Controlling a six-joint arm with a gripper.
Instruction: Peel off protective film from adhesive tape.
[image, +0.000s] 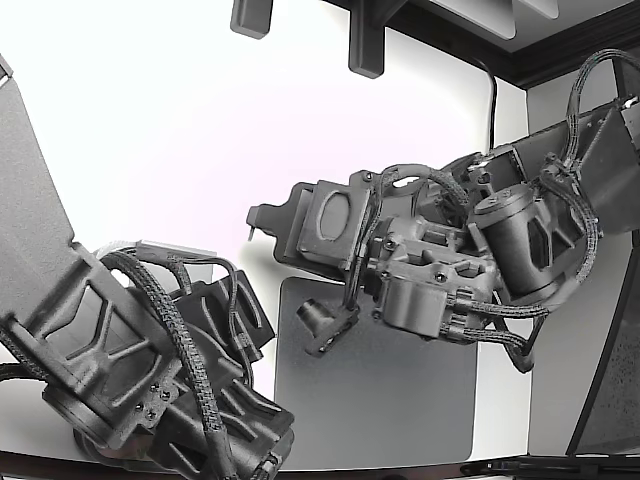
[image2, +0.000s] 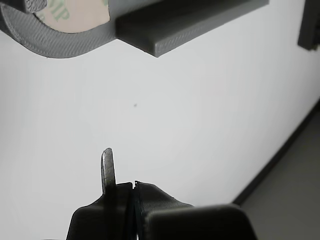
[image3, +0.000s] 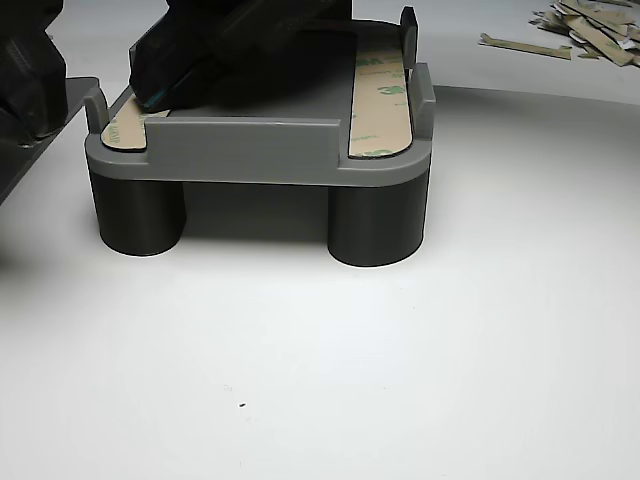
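Note:
A grey fixture (image3: 260, 150) on round legs carries two tan adhesive tape strips with green print, one on the other view's right (image3: 380, 90) and one on its left (image3: 125, 128). A second arm's dark end (image3: 200, 55) rests on the left strip. In the wrist view the fixture (image2: 190, 27) and one tape end (image2: 70, 12) lie far from my gripper (image2: 132, 187). Its jaws are pressed together with nothing visible between them, and a thin metal tip (image2: 107, 167) stands beside them. In the exterior view my gripper (image: 252, 222) hangs in the air above the white table.
The second arm (image: 150, 370) fills the exterior view's lower left and hides most of the fixture. A dark grey mat (image: 400, 400) lies under my arm. Several peeled film scraps (image3: 585, 25) lie on the table behind the fixture. A dark wall edge (image2: 280, 160) borders the table.

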